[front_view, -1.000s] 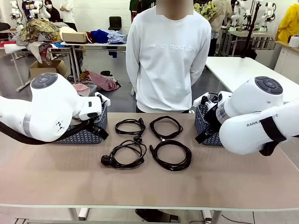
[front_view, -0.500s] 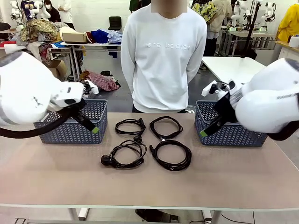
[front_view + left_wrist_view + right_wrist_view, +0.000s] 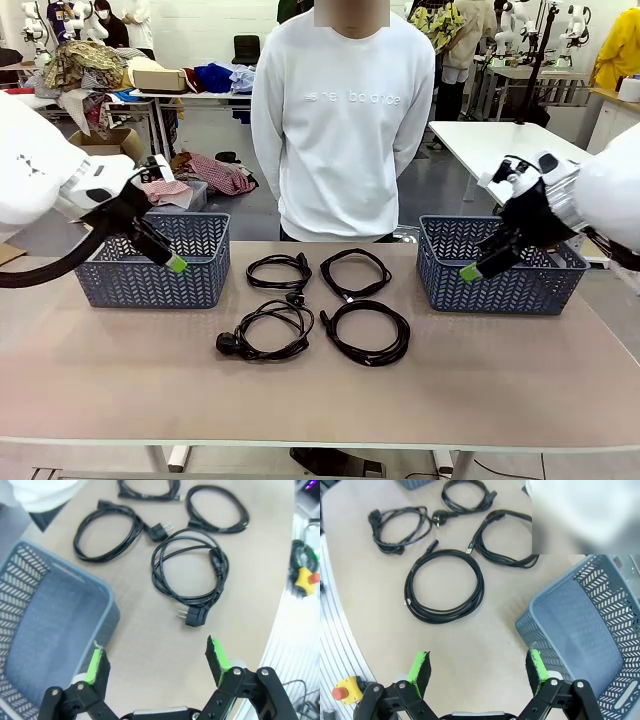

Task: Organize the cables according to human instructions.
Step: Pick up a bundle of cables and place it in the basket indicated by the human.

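Note:
Four black coiled cables lie mid-table in two rows: back left (image 3: pixel 278 271), back right (image 3: pixel 355 273), front left with a chunky plug (image 3: pixel 265 332), front right (image 3: pixel 367 332). My left gripper (image 3: pixel 167 257) hangs open above the left basket's front wall, apart from the cables. My right gripper (image 3: pixel 478 264) hangs open over the right basket's near left corner. In the left wrist view the open gripper (image 3: pixel 156 657) looks down on bare table beside the plug cable (image 3: pixel 190 572). In the right wrist view the open gripper (image 3: pixel 477 665) is above table short of a large coil (image 3: pixel 445 587).
A blue-grey lattice basket (image 3: pixel 190 285) stands at the left and another (image 3: pixel 510 288) at the right; each also appears in a wrist view, left (image 3: pixel 50 630) and right (image 3: pixel 580 625). A person in a white sweatshirt (image 3: pixel 340 120) stands at the far edge, arms down.
Both arms have swung outward and back from the middle, uncovering the two baskets. The grippers stay open. The cables have not moved.

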`<state>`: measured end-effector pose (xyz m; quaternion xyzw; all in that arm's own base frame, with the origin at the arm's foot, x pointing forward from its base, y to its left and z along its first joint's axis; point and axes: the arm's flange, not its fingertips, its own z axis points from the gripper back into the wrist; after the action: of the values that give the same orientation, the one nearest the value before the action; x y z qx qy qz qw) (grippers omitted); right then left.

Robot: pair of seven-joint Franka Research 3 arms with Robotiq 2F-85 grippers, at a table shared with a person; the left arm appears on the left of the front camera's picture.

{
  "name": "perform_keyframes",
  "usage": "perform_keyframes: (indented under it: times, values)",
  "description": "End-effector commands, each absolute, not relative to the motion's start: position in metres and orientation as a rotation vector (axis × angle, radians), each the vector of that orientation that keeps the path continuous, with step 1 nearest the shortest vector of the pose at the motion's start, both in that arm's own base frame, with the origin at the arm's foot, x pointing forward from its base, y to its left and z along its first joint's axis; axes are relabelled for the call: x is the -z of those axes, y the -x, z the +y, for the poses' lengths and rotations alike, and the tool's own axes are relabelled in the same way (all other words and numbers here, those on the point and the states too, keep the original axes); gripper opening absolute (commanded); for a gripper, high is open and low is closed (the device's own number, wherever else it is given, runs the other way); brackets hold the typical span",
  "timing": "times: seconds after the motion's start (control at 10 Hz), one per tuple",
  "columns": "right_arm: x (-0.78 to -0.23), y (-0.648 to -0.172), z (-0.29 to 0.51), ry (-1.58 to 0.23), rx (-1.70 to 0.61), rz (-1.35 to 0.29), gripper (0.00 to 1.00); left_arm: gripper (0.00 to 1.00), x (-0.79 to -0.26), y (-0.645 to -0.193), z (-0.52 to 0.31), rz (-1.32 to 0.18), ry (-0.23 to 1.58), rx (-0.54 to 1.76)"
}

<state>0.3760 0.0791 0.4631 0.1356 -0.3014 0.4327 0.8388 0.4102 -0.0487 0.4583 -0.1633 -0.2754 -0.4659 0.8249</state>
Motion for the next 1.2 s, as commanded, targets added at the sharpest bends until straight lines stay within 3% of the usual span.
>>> perform_keyframes:
  times: [0.0, 0.5, 1.1]
  values:
    - [-0.465, -0.386, 0.060, -0.389, -0.955, -0.675, 1.00, 1.00, -0.456, -0.425, -0.033, -0.590, 0.442, 1.041]
    - [-0.470, -0.387, 0.038, -0.496, -0.963, -0.728, 1.00, 1.00, -0.460, -0.429, -0.020, -0.633, 0.487, 1.083]
    - [-0.474, -0.379, 0.042, -0.465, -0.941, -0.709, 1.00, 1.00, -0.460, -0.424, -0.018, -0.615, 0.478, 1.069]
